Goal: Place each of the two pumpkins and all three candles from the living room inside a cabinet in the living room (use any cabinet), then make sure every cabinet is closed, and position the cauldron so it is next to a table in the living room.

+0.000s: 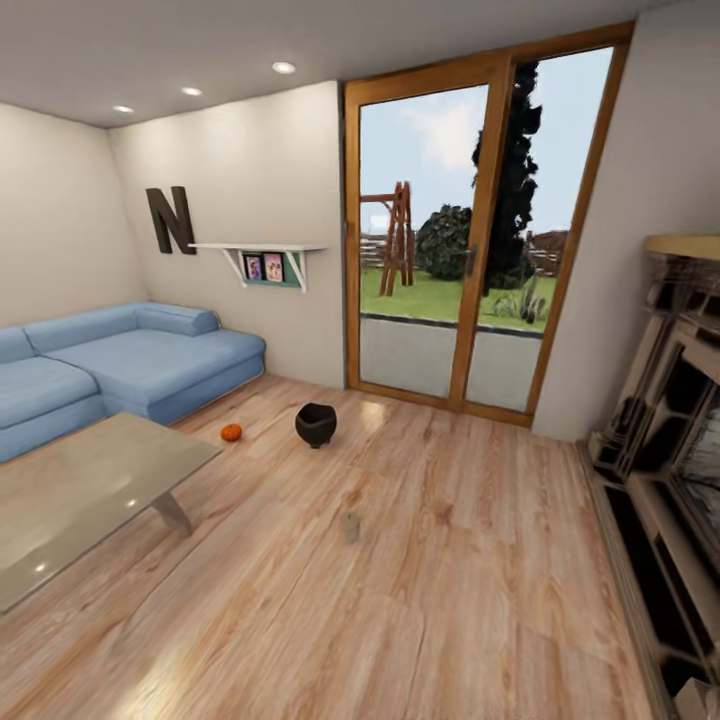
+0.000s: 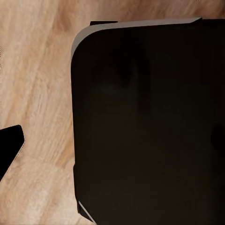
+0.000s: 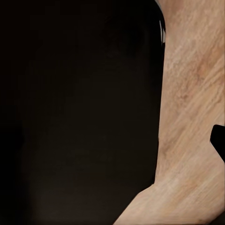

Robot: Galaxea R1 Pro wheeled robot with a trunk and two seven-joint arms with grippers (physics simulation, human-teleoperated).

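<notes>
Close under each wrist camera a large dark rounded body [image 2: 150,122] blocks most of the picture, with pale wood floor [image 2: 37,93] beside it; a black tip [image 2: 9,145] pokes in at one edge of the left wrist view and another [image 3: 219,140] at the edge of the right wrist view, too little of either gripper to tell whether the jaws are open or closed, or whether anything is held. Farther out, in the head view, a candle [image 1: 350,526] stands on the floorboards in mid-room, small and blurred. Beyond it the black cauldron [image 1: 316,424] sits on the floor, well apart from the table [image 1: 80,490], whose glossy top fills the lower left. One orange pumpkin [image 1: 231,432] lies on the floor between the cauldron and the blue sofa [image 1: 120,365], near the table's far corner. A dark fireplace surround [image 1: 665,450] runs along the right wall, and a glass door [image 1: 470,240] with a wooden frame faces the garden.
</notes>
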